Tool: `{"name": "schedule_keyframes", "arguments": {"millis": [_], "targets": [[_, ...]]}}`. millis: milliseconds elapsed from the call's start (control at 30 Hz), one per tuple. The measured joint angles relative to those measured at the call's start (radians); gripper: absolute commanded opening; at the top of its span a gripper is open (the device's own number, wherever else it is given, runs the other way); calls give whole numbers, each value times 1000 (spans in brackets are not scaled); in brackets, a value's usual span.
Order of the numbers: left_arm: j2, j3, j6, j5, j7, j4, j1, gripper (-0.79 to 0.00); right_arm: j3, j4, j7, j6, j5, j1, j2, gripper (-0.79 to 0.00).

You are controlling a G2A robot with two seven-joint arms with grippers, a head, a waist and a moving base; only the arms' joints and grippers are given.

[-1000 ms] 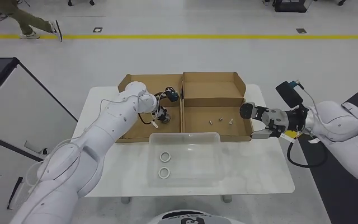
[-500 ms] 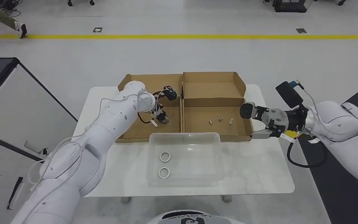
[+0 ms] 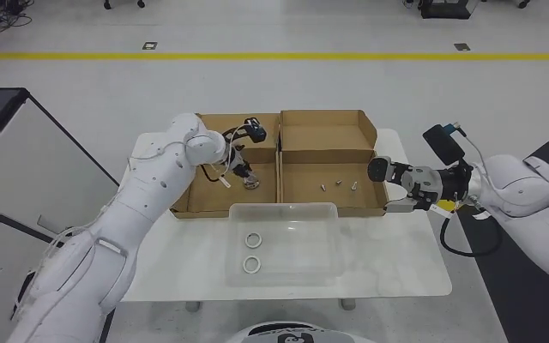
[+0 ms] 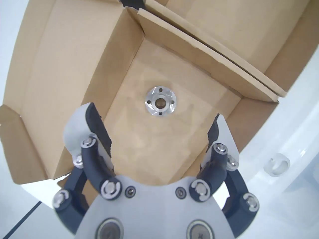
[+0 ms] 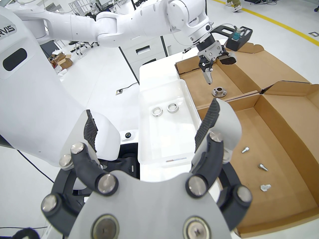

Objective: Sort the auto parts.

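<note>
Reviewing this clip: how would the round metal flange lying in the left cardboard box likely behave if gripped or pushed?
The flange looks like machined metal, so it is probably rigid and heavy for its size. Its polished surface may slip in a grip. It lies flat on the cardboard box floor, so a push would likely slide it rather than roll it.

The flange [image 4: 160, 101] is bright machined metal, shiny, with fine tool marks. It lies in the left box [image 4: 74, 50], which like the right box [image 5: 274, 130] is plain brown cardboard, matt, with raw cut edges. The bolts [image 5: 263, 167] are dull silvery metal. The bin [image 3: 292, 257] on the near side is clear glossy plastic; the rings [image 3: 253, 240] in it look like pale satin metal. The table [image 3: 403, 257] is smooth and white. The left gripper [image 4: 155, 111] and right gripper [image 5: 152, 106] have ribbed black rubber pads [image 4: 98, 128] on white plastic shells, above brushed metal plates.
</note>
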Motion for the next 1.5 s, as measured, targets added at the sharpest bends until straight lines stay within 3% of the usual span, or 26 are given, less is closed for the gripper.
{"name": "schedule_keyframes", "arguments": {"millis": [200,333,467,633,1200,1367,1500], "targets": [[114,-208,5,-21,-111,-418,238,0,0,0,0,0,0,0,0,0],[165,-259,13,-51,-117,-591,338,0,0,0,0,0,0,0,0,0],[210,-241,2,-90,-106,-683,377,0,0,0,0,0,0,0,0,0],[258,-174,-4,-151,-101,-732,373,0,0,0,0,0,0,0,0,0],[261,-150,4,-122,-103,-747,371,0,0,0,0,0,0,0,0,0],[261,-38,92,-47,-197,-802,311,0,0,0,0,0,0,0,0,0],[262,97,141,-79,-246,-821,209,0,0,0,0,0,0,0,0,0]]}}
